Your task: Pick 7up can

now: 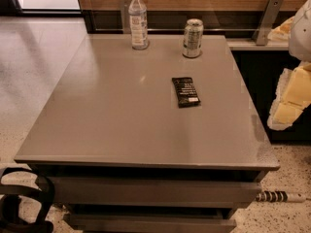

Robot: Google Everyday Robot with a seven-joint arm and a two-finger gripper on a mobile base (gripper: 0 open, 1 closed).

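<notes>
The 7up can [193, 38] stands upright near the far edge of the grey table [112, 115], right of centre. It has a silvery top and a greenish-grey and white label. My gripper [290, 100], white and yellow, hangs at the right edge of the view, off the table's right side. It is well to the right of the can, nearer to me, and holds nothing that I can see.
A clear plastic bottle [138, 19] with a white cap stands at the far edge, left of the can. A flat black snack wrapper [185, 91] lies mid-table in front of the can. A wall rail runs behind the table. A black curved object [24, 198] sits at lower left.
</notes>
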